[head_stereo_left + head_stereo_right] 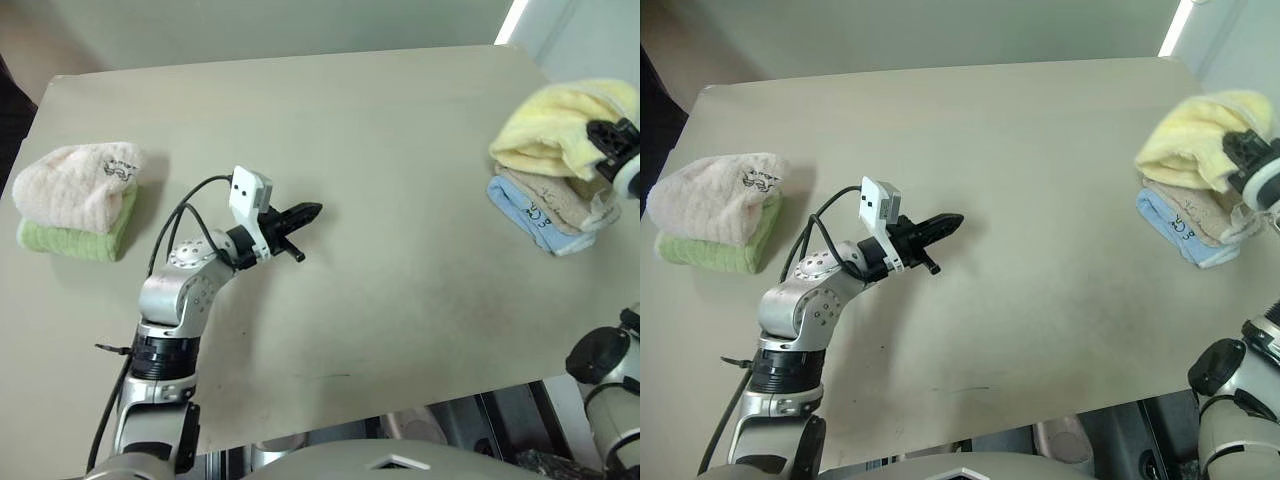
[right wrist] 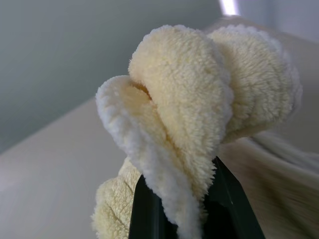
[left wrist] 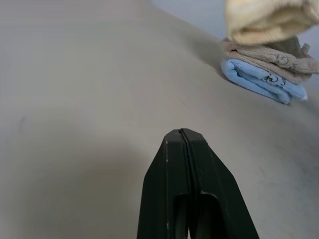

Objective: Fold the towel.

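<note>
The pale yellow towel (image 1: pixel 555 128) is bunched at the table's right edge, held in the air just above a stack of folded towels. My right gripper (image 1: pixel 606 140) is shut on its near-right part. In the right wrist view the towel (image 2: pixel 199 109) bulges in thick folds between and above the two black fingers (image 2: pixel 144 211). My left gripper (image 1: pixel 305 214) hovers over the middle of the table, shut and holding nothing. Its closed fingers (image 3: pixel 192 189) point toward the yellow towel (image 3: pixel 269 20) above the stack.
Under the yellow towel lie a beige folded towel (image 1: pixel 560 200) and a light blue one (image 1: pixel 535 222). At the table's left side a pink folded towel (image 1: pixel 75 180) sits on a green one (image 1: pixel 75 240). The table's (image 1: pixel 400 300) front edge runs close to me.
</note>
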### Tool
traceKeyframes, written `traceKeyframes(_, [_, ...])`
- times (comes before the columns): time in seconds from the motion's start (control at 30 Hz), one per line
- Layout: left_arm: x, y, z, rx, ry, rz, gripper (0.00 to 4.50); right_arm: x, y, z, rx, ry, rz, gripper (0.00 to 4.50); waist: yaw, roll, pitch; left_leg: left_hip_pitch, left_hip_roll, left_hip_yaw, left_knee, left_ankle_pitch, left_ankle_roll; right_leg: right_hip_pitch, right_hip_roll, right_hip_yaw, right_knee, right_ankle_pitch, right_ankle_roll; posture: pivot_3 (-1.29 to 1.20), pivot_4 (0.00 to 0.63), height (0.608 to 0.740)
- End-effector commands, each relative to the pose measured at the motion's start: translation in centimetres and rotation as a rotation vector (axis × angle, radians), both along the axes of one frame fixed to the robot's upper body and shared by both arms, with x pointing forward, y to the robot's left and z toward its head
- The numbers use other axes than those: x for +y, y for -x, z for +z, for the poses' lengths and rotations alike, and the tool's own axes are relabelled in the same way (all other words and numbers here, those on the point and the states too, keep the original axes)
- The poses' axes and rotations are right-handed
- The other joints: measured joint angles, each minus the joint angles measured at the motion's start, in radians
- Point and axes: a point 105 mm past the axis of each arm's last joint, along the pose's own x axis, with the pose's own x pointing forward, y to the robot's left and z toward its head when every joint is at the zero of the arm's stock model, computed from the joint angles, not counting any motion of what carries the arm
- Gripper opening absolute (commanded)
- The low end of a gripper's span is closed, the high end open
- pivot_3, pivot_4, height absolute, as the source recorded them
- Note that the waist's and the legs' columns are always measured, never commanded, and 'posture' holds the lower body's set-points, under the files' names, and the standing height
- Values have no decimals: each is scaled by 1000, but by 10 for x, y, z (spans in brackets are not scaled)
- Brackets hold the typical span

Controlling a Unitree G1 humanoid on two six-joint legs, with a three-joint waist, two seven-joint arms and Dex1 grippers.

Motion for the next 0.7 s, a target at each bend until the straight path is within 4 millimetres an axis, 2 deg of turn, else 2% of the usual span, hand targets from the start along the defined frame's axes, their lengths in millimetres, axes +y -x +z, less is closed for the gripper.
traceKeyframes(0.03, [-9,-1,10,-50,3,-34,0,-19,6,-12,45,-28,-105,35,-1,0,0,0,0,0,0,0,0,0,0,0,0,0,0,0,150,740])
traceKeyframes(0.1, [-12,-1,10,-51,2,-41,0,-21,7,-23,79,-18,-128,35,-1,0,0,0,0,0,0,0,1,-1,0,1,0,0,1,0,150,740])
traceKeyframes(0.23, [-12,0,11,-53,0,-42,0,-19,7,-31,117,1,-123,35,-3,1,0,0,0,0,1,-2,4,-1,0,1,0,0,1,0,150,740])
traceKeyframes(0.33, [-9,1,10,-53,-2,-35,0,-22,7,-32,128,15,-127,825,-3,1,0,0,0,0,1,-2,4,0,0,1,0,0,1,0,150,740])
traceKeyframes(0.5, [-9,2,11,-54,0,-30,0,-21,8,-31,136,54,-116,2525,-3,1,0,0,-1,0,2,-2,4,0,0,1,0,0,2,0,150,740])
traceKeyframes(0.67, [-9,2,10,-53,2,-31,0,-24,11,-22,97,60,-133,4380,-3,1,0,0,-1,0,2,-2,4,0,0,1,0,0,2,0,150,740])
traceKeyframes(0.7, [-10,2,10,-51,3,-35,0,-27,13,-19,86,73,-152,4449,-3,1,0,0,-1,0,2,-2,4,0,0,1,0,0,2,0,150,740])
